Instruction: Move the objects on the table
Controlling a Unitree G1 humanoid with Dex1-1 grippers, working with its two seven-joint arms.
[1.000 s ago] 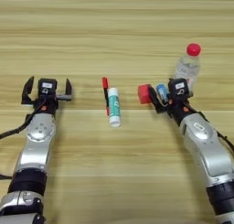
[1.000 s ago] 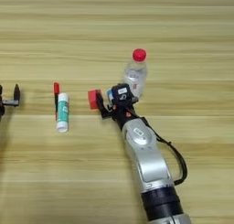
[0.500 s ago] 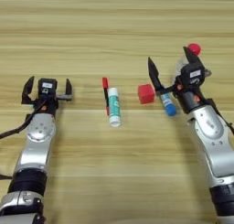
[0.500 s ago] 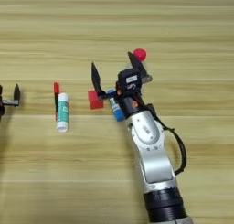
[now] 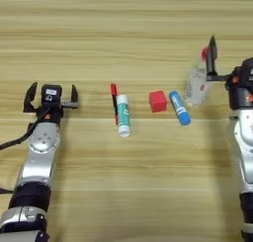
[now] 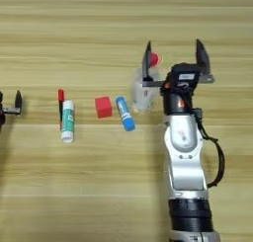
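On the table [image 5: 123, 186] a thin red pen [image 5: 114, 101] lies next to a white tube with a green label [image 5: 123, 116]. Right of them sit a small red cube [image 5: 158, 100] and a blue glue-stick tube [image 5: 179, 107]. A clear bottle [image 6: 141, 88] with a red cap [image 6: 154, 59] stands further right. My right gripper [image 6: 174, 56] is open wide, with its left finger just in front of the bottle's cap and nothing between the fingers. The left gripper [image 5: 52, 94] rests open at the left, apart from the pen.
The right forearm [image 6: 183, 152] stretches from the near edge up to the bottle's right side. The left forearm [image 5: 39, 157] lies along the left side. Bare wood spreads behind the row of objects and in front of it.
My right gripper opened and let go of the blue glue stick, which now lies beside the cube. The gripper then swung right to the bottle. The left arm stayed still.
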